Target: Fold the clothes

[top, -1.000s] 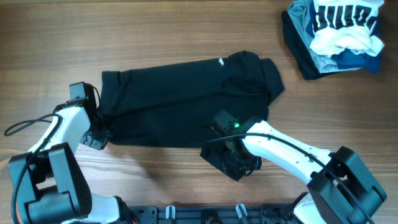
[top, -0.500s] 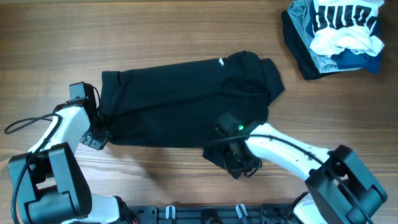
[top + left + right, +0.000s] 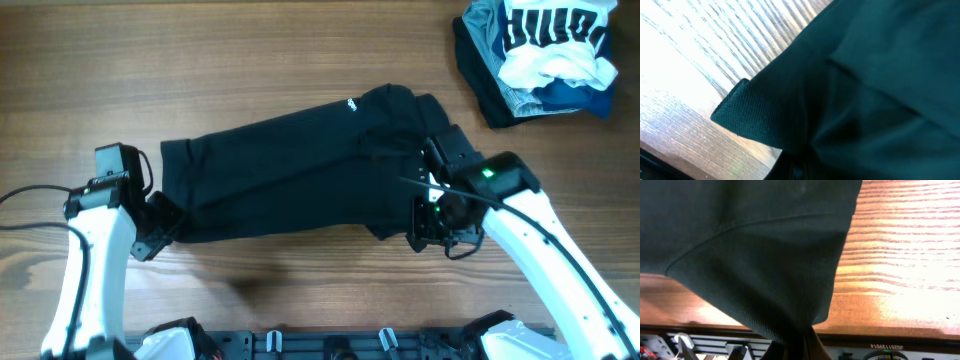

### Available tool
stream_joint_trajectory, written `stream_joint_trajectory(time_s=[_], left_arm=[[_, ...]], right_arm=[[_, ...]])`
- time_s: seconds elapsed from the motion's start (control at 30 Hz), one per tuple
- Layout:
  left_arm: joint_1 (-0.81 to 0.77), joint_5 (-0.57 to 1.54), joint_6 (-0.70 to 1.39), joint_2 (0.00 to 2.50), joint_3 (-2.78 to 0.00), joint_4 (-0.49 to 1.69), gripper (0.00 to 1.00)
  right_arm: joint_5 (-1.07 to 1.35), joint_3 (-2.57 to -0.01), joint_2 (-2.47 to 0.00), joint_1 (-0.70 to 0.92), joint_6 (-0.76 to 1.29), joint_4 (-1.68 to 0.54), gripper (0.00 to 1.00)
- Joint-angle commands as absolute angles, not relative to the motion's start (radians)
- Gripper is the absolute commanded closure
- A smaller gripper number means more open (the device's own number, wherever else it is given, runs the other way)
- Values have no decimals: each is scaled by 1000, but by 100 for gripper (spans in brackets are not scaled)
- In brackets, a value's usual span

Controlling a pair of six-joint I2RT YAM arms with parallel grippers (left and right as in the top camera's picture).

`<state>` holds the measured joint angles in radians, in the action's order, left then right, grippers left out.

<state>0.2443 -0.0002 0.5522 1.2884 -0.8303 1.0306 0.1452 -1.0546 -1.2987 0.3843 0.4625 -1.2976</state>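
On the wood-grain table (image 3: 250, 60), the black garment (image 3: 300, 165) lies spread at centre, its 8 o'clock corner clenched by the left gripper (image 3: 165, 221), its 4 o'clock edge by the right gripper (image 3: 425, 225), and a clothes pile (image 3: 540, 55) at 1 o'clock.

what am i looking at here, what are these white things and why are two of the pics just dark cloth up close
The white things are two robot arms at a wooden table, each ending in a two-finger gripper. The wide picture comes from a fixed camera looking straight down. The other two come from small cameras on the wrists, so close to the work that they show mostly cloth and wood grain. One black garment lies spread across the middle of the table. The left gripper is shut on its near left corner, and the right gripper is shut on its near right edge. In both wrist views the fabric runs down into the fingers. A pile of other clothes sits in the far right corner, with neither gripper near it.
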Motion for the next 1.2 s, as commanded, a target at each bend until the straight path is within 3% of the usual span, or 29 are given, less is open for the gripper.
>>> stream_joint_trajectory(time_s=[0.0, 0.17, 0.3, 0.67, 0.7, 0.73, 0.77, 0.8, 0.83, 0.87, 0.9, 1.03, 1.17], left_arm=[[253, 3, 523, 1216, -832, 1020, 96], [253, 3, 524, 1227, -832, 835, 96], [253, 4, 524, 1228, -832, 705, 96], [253, 31, 524, 1493, -832, 451, 96], [253, 38, 524, 1535, -832, 423, 96], [253, 37, 524, 1562, -832, 406, 91], [253, 38, 524, 1586, -832, 391, 81], [253, 37, 524, 1616, -832, 374, 47], [253, 37, 523, 1631, -832, 368, 20], [253, 37, 522, 1637, -832, 365, 5], [254, 37, 504, 1636, -832, 360, 0], [254, 38, 442, 1591, -841, 395, 0], [254, 63, 225, 1570, -842, 455, 0]], right_arm=[[118, -1074, -1253, 378, 424, -1237, 96], [-80, -1074, -1337, 378, 416, -846, 96], [-91, -1074, -1467, 359, 308, -625, 96], [-42, -1076, -1746, 313, 219, -258, 95], [-41, -1076, -1752, 313, 217, -246, 91], [-41, -1076, -1755, 313, 216, -238, 79], [-41, -1076, -1757, 313, 212, -232, 60], [-44, -1076, -1757, 313, 209, -227, 27], [-46, -1076, -1756, 313, 209, -223, 11], [-45, -1077, -1756, 313, 209, -220, 1], [-45, -1083, -1756, 313, 210, -225, 0], [-44, -1168, -1725, 313, 204, -342, 0], [-14, -1249, -1709, 313, 144, -489, 0]])
